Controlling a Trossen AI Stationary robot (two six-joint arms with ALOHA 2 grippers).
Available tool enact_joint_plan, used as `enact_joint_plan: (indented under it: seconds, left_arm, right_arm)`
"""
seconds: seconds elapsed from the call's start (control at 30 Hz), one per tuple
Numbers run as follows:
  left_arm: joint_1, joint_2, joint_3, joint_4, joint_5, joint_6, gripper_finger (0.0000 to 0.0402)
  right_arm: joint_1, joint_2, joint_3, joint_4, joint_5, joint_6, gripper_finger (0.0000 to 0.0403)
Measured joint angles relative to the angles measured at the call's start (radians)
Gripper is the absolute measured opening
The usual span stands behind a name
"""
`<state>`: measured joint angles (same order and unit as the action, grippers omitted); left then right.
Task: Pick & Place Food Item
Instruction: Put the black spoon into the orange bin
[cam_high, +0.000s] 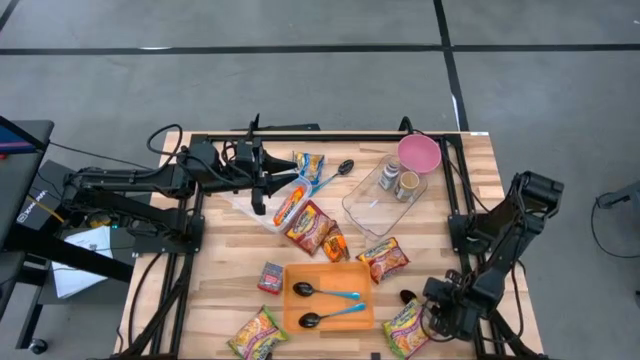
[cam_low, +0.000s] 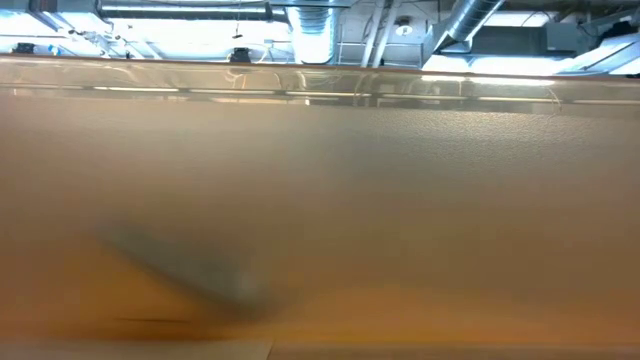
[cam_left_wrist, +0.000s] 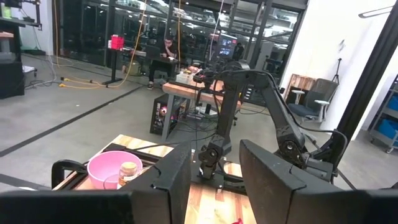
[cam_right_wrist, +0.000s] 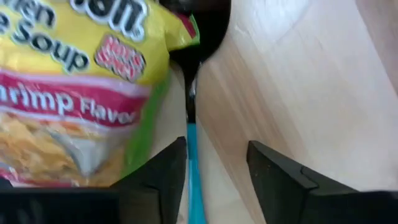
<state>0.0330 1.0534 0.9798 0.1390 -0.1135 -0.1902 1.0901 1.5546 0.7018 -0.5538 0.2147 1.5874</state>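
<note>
My right gripper (cam_high: 422, 306) (cam_right_wrist: 217, 163) is open low over the table's near right corner. Its fingers stand on either side of the blue handle of a black-bowled spoon (cam_right_wrist: 191, 99) (cam_high: 408, 297), and I see no touch. A yellow-green shrimp noodle packet (cam_right_wrist: 68, 93) (cam_high: 405, 328) lies flat right beside the spoon. My left gripper (cam_high: 283, 172) (cam_left_wrist: 214, 168) is open and empty, held level above the table's far left part, next to an orange packet in a clear tray (cam_high: 290, 203).
An orange tray (cam_high: 345, 272) with two spoons lies at the near middle. A clear container (cam_high: 365, 205) with jars and a pink bowl (cam_high: 419, 152) stand at the far right. Several snack packets (cam_high: 312, 228) (cam_high: 385, 258) (cam_high: 258, 333) lie around. The low view is blocked.
</note>
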Motion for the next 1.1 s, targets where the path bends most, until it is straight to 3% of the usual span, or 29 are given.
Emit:
enact_joint_plan:
  seconds: [0.43, 0.77, 1.1]
  left_arm:
    - [0.0, 0.0, 0.0, -0.001, 0.001, 0.002, 0.0131]
    - [0.0, 0.0, 0.0, -0.004, 0.003, 0.002, 0.0131]
    - [0.0, 0.0, 0.0, -0.004, 0.005, 0.002, 0.0131]
  right_arm:
    - [-0.082, 0.004, 0.0, 0.031, 0.037, -0.132, 0.0137]
    - [-0.093, 0.004, -0.003, 0.005, -0.009, -0.13, 0.0011]
    - [-0.093, -0.06, -0.007, -0.014, -0.035, -0.109, 0.0005]
